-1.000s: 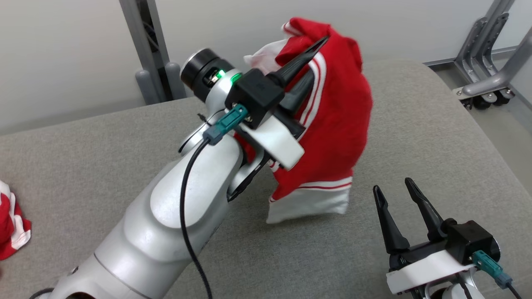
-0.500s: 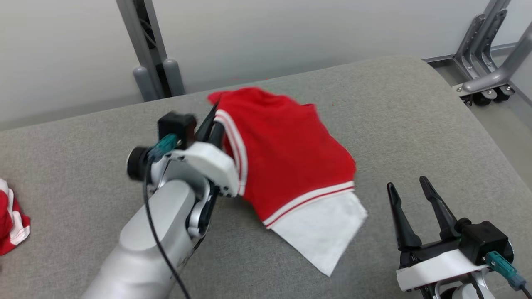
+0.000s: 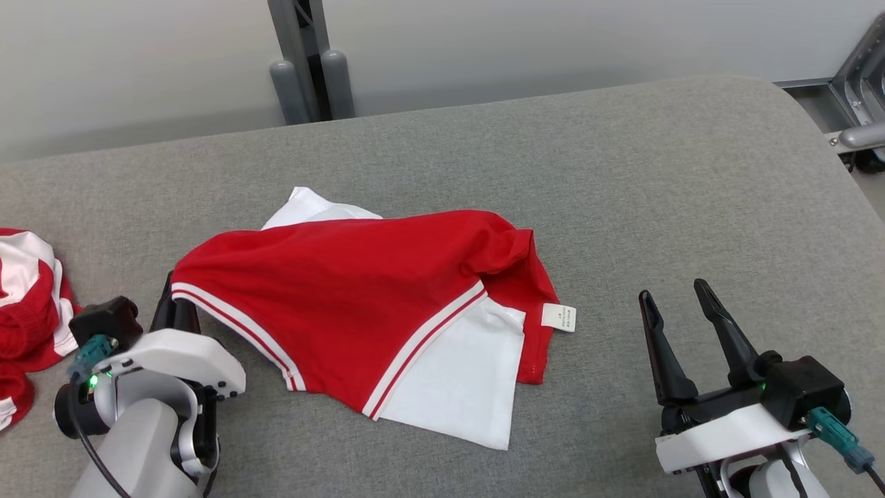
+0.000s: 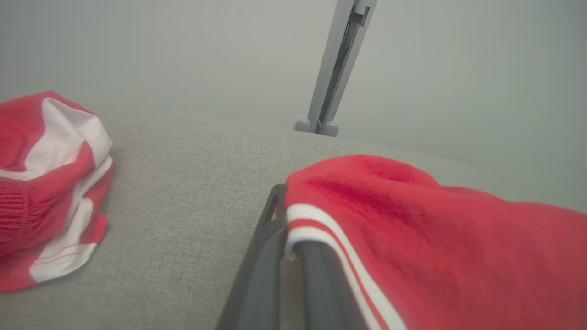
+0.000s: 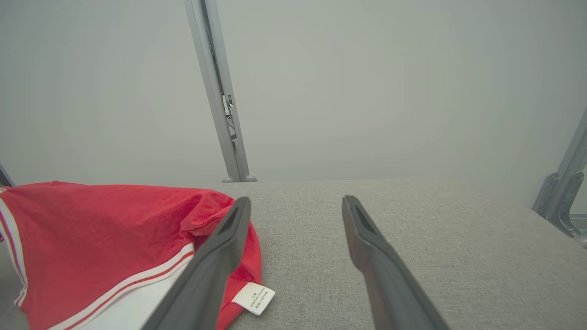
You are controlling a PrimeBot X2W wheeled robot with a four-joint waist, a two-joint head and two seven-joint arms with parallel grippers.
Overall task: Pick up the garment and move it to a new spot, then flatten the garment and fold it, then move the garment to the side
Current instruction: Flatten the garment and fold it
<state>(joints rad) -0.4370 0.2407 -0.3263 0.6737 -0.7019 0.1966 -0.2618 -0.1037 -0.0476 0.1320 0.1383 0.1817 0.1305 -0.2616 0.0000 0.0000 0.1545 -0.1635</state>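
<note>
1 second ago the left gripper (image 3: 176, 304) held the garment (image 3: 359, 304) bunched high in the air. Half a second ago it was coming down, and now the garment lies spread on the grey desk (image 3: 622, 173). The left gripper has drawn back to 8 o'clock in the head view. The head camera has also shifted, so the post (image 3: 311, 62) sits further right than before. The right gripper (image 3: 673, 289) stays at 4 o'clock with its 2 fingers wide apart and holding nothing.

A second red and white cloth (image 3: 28, 297) lies crumpled at 9 o'clock, near the left gripper but apart from the garment. The post stands behind the desk at 11 o'clock, and a metal frame (image 3: 861, 90) shows at 2 o'clock off the desk's edge. Nothing lies between the right gripper and the garment.

The garment is at the middle of the desk, red side up, with white panels showing at 11 and 5 o'clock and a small label (image 3: 559, 317) at its 3 o'clock edge. The left fingers (image 4: 268, 256) are closed on the striped hem at its 9 o'clock corner, and the cloth drapes over them there. The right fingers (image 5: 380, 266) stand at 3 o'clock of the label, apart from the garment.
</note>
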